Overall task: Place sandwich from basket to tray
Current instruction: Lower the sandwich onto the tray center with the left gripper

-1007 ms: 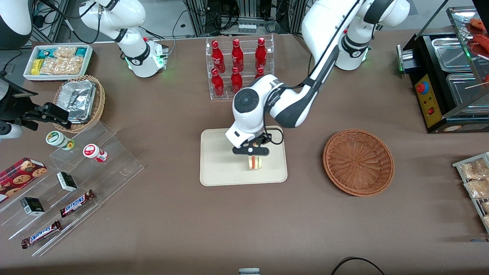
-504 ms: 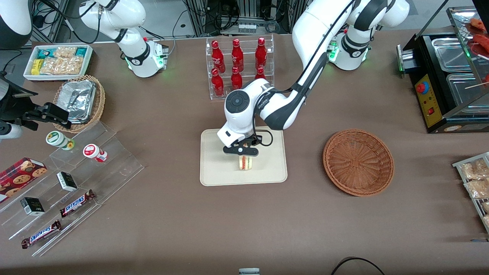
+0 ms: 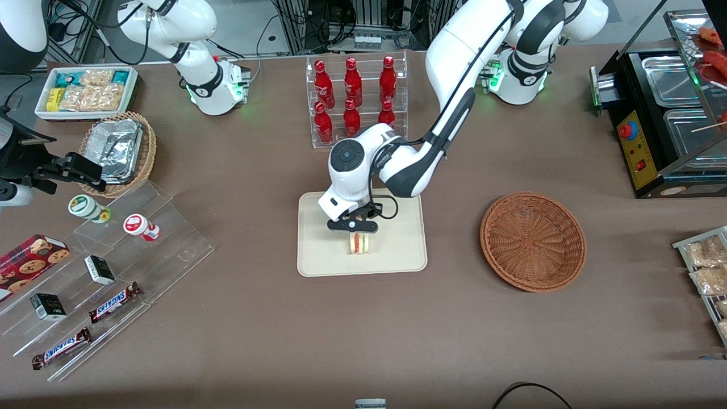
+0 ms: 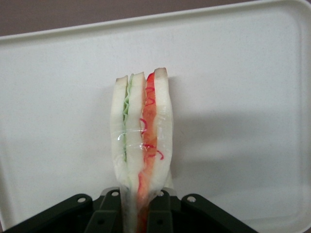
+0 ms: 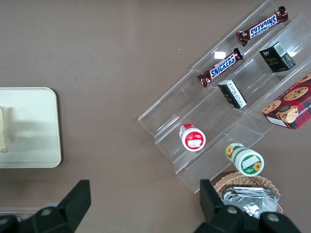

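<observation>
My left gripper (image 3: 358, 234) hangs over the middle of the cream tray (image 3: 324, 261) and is shut on the sandwich (image 3: 358, 243). The sandwich (image 4: 142, 131) is a pale bread wedge with green and red filling along its cut edge, standing on edge between the fingers (image 4: 109, 211) just above or on the tray (image 4: 233, 73); contact cannot be told. The reddish-brown wicker basket (image 3: 533, 241) lies beside the tray toward the working arm's end, with nothing in it.
A clear rack of red bottles (image 3: 355, 96) stands farther from the camera than the tray. Toward the parked arm's end are clear stepped shelves (image 3: 113, 267) with snack bars and cups, a tan basket of foil containers (image 3: 119, 150) and a white snack box (image 3: 86, 91). A black warmer (image 3: 659, 113) stands at the working arm's end.
The left gripper has carried the sandwich across the tray toward the parked arm's end and a little away from the camera. The grip is unchanged.
</observation>
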